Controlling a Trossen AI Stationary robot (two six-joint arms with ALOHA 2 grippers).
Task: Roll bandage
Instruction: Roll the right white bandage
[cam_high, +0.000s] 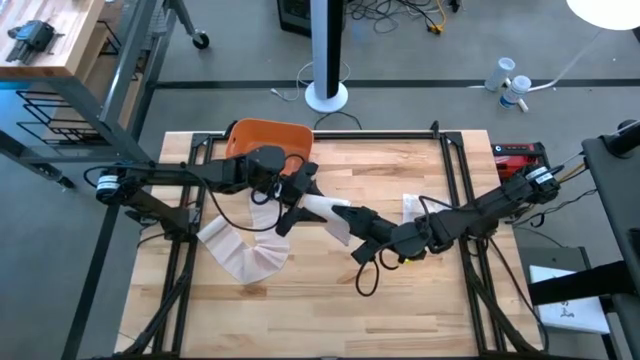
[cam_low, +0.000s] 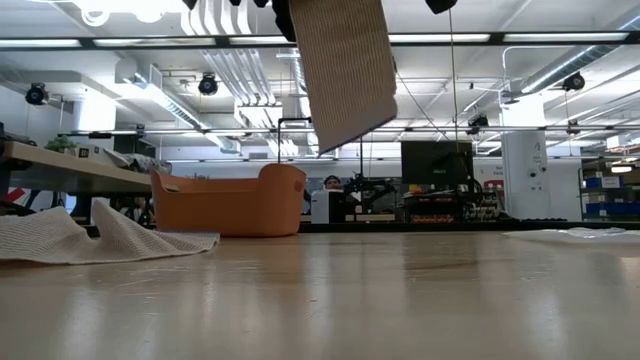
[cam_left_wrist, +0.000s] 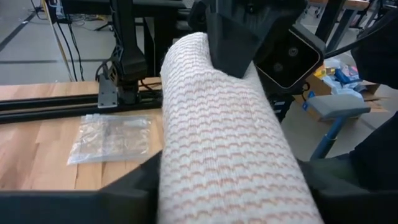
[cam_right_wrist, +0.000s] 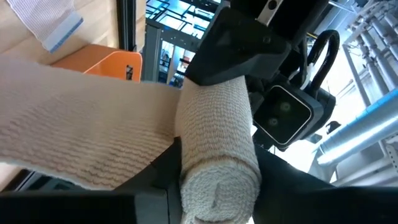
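We see the left gripper and right gripper both pinching the bandage roll above the counter, and if either lets go too soon, its loose tail may unroll.

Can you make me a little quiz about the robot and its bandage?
1. True or false: both grippers hold the bandage roll above the table.
2. What colour is the basket? A) blue B) orange C) green
3. Where does the bandage's loose tail hang?

Key:
1. True: left gripper and right gripper grip its opposite ends.
2. B
3. In the air, from the held roll.
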